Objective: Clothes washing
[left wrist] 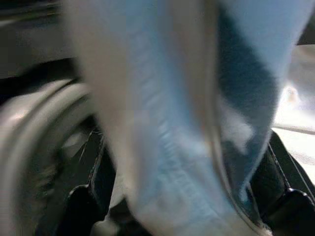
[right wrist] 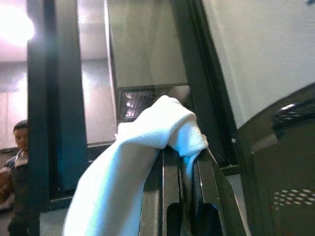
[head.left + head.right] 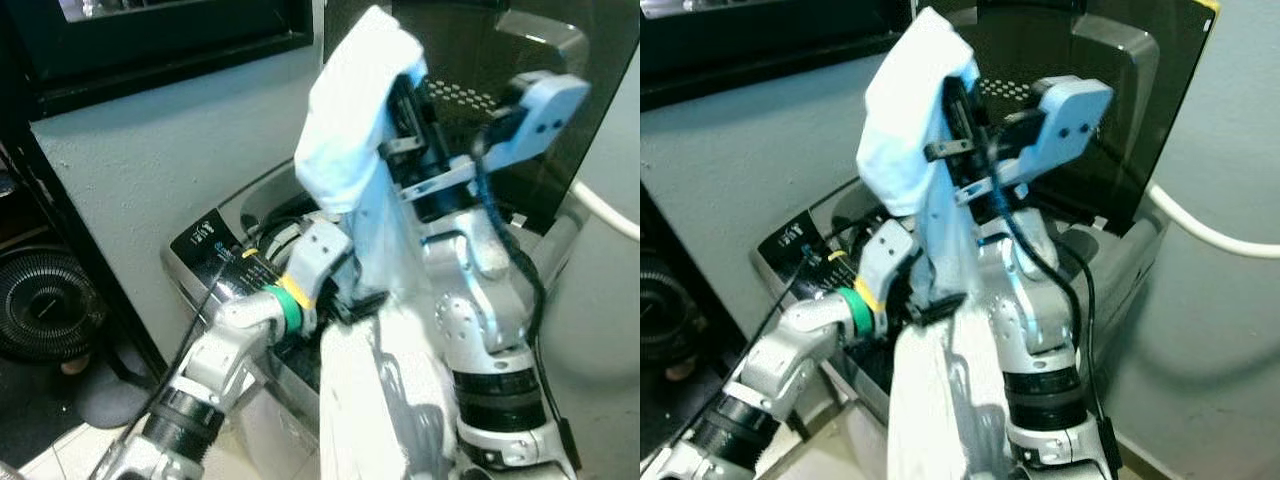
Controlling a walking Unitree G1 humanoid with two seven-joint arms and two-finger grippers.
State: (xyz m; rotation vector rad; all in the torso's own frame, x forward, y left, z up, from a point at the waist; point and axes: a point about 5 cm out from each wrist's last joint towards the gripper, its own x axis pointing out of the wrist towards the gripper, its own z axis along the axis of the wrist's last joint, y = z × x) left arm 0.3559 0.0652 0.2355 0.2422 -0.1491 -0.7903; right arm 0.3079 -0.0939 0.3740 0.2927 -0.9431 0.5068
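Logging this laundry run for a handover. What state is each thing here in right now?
Washing machine lid: raised open.
Pale blue cloth: held up above the machine's opening, hanging long.
Right tool: shut on the pale blue cloth's top end.
Left tool: lower on the cloth, which runs between its fingers; grip unclear.
Floor fan: whether running, cannot tell.
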